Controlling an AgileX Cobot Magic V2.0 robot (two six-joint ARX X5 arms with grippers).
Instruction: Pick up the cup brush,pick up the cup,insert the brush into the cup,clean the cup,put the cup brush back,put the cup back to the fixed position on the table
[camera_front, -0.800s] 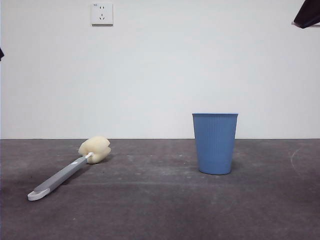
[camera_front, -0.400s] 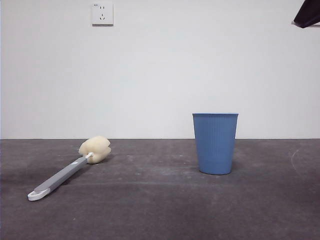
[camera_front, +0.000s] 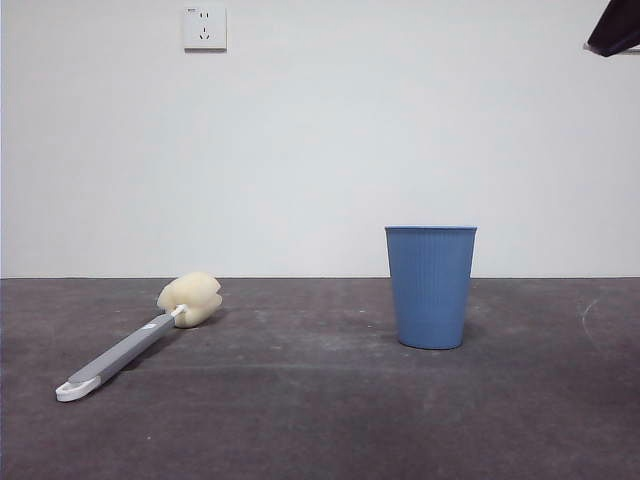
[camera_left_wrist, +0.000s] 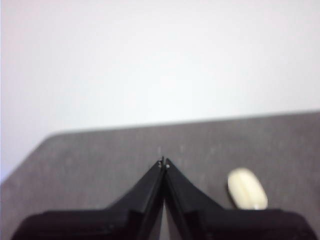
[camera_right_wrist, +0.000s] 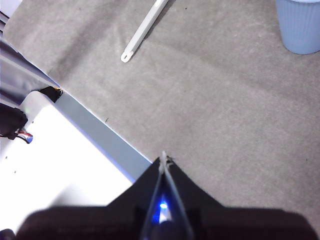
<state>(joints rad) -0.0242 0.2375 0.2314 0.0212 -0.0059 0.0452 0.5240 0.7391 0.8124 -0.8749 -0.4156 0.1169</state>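
Dark grey table (camera_front: 320, 420) carried the cup brush (camera_front: 140, 340) flat at left, handle running near-left, cup (camera_front: 430, 287) upright at right; we judged the closed, empty left gripper (camera_left_wrist: 163, 162) nearer the brush, right gripper (camera_right_wrist: 164, 161) equally closed.

The front view was evenly and softly lit, sharp throughout, with the cup (camera_front: 430, 287) casting only a faint shadow on the desk (camera_front: 320, 420). The left wrist view was blurred and washed out, its wall glaring white and the sponge head of the cup brush (camera_left_wrist: 247, 188) out of focus. The right wrist view looked pale and overexposed, though the desk's texture stayed fairly crisp
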